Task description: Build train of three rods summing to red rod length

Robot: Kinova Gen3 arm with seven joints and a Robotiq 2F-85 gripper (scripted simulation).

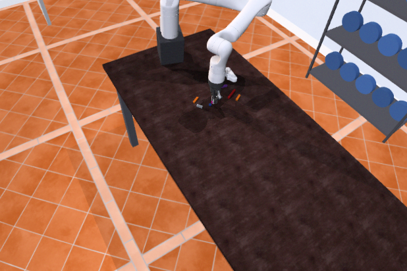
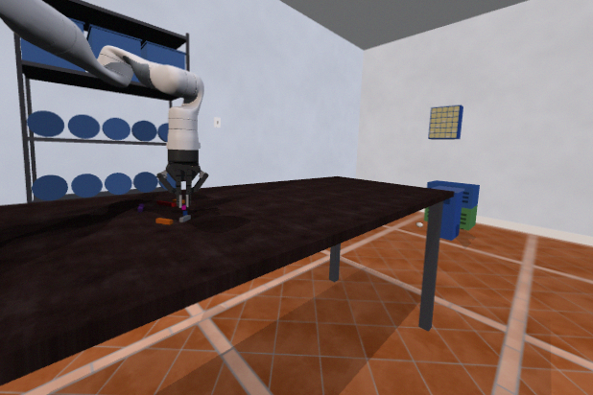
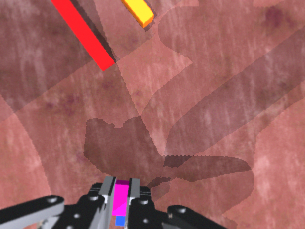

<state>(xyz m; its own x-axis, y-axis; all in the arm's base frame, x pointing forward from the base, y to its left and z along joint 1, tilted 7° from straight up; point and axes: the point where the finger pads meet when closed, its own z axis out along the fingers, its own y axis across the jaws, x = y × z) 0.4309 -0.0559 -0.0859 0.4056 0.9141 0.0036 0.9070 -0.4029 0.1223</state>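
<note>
Gripper low over the dark table, its two fingers clamped on the magenta rod, which sits upright-looking between the pads in the wrist view. Right under it, the tiny blue rod peeks out, and in the top view that blue piece lies just beside the grey rod.

Seven wants three parts, and magenta plus blue plus an orange would do it, so my read is that this is the placing step. To do it well: set the magenta down flat, its end square to the blue's end, long axis on the same line, then release only once it rests. The grey looks too near for comfort and may need clearing.

Orange rod waits toward the table's arm-side end; the red rod, a second orange and the purple one lie toward the shelf-side edge.

Around it all: mottled brown worktop with heavy arm shadows, orange tiled floor, pale walls, a shelf rack of blue items.
</note>
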